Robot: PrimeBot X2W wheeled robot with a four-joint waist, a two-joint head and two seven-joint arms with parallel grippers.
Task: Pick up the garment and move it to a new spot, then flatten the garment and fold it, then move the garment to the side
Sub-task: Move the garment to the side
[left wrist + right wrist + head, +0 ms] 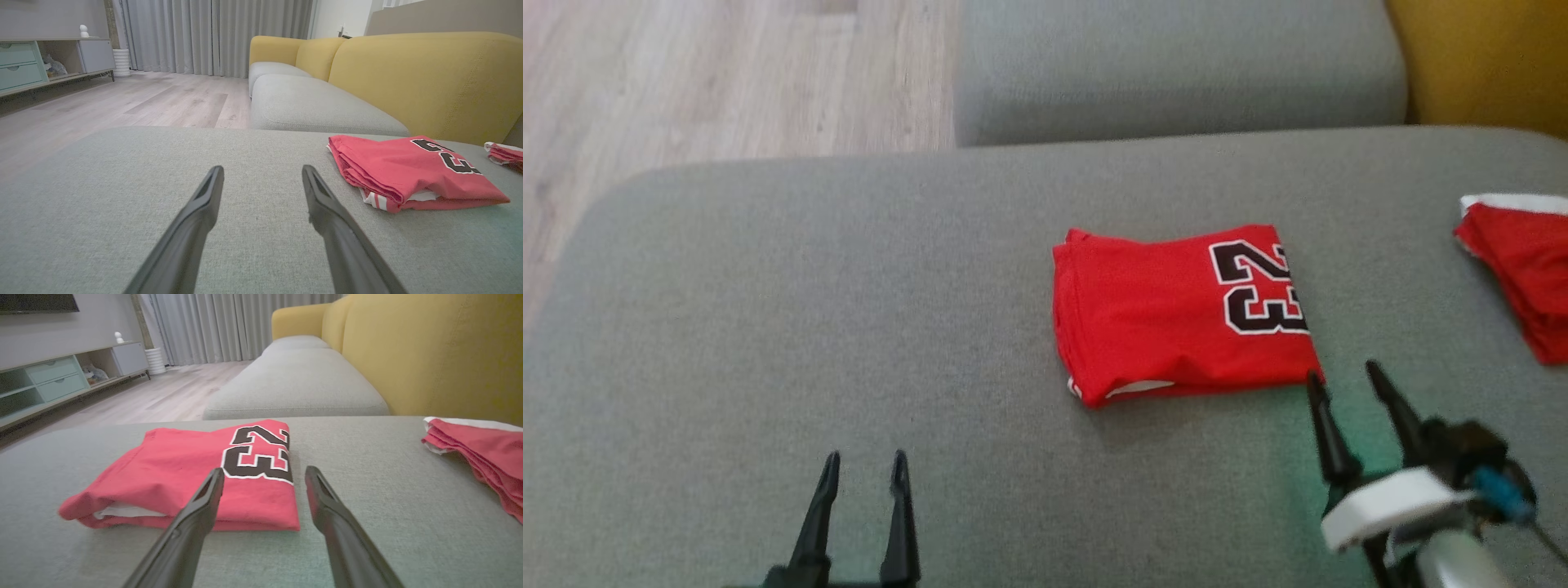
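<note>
The folded red jersey [1168,314] lies on the grey sofa cushion [809,286], at ten o'clock from the right gripper [1343,374] and two o'clock from the left gripper [866,457]; both stand with fingers spread and nothing between them. It looks light, soft and limp, likely to spill open unless every layer is pinched together at the thick near edge by its five o'clock corner. The only legible writing is a black, white-edged 23 [1258,286].
</note>
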